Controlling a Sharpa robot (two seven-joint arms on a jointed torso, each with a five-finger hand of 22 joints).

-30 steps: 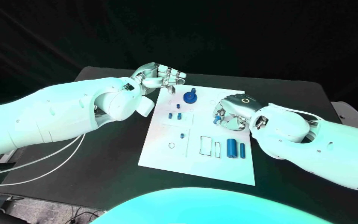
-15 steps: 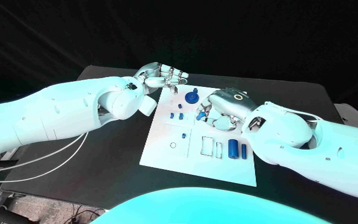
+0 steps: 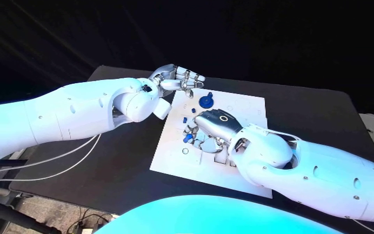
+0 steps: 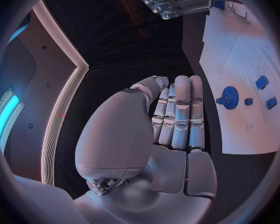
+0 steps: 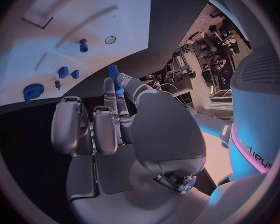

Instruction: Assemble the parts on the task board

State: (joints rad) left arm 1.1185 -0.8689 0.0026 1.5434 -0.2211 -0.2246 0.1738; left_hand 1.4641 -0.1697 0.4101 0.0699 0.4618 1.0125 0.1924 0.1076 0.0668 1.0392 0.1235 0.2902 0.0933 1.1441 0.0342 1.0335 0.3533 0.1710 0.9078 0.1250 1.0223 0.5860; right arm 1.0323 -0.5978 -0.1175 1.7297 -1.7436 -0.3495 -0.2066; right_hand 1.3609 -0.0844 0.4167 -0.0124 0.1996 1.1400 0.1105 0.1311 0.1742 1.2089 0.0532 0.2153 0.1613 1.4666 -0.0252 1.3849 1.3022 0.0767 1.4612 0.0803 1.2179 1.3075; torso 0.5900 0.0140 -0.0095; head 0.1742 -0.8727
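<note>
Right hand carrying a blue part over the board; left hand idle at the board's upper edge.

The silver right hand (image 3: pixel 209 131), centre frame, pinches a small blue peg-shaped part (image 5: pixel 114 75) at its fingertips above the white flat task board (image 3: pixel 243 104). The silver left hand (image 3: pixel 178 77), upper centre, is part open and holds nothing, beside the board's upper left corner. A blue round geared part (image 3: pixel 206 101) sits just below it. Risk, as judged: the slight pinch may drop the peg, or the hand may knock small blue parts (image 3: pixel 188 136) close by. Open black bench (image 3: pixel 125 153) lies left of the board; the right forearm crowds its lower right.
</note>
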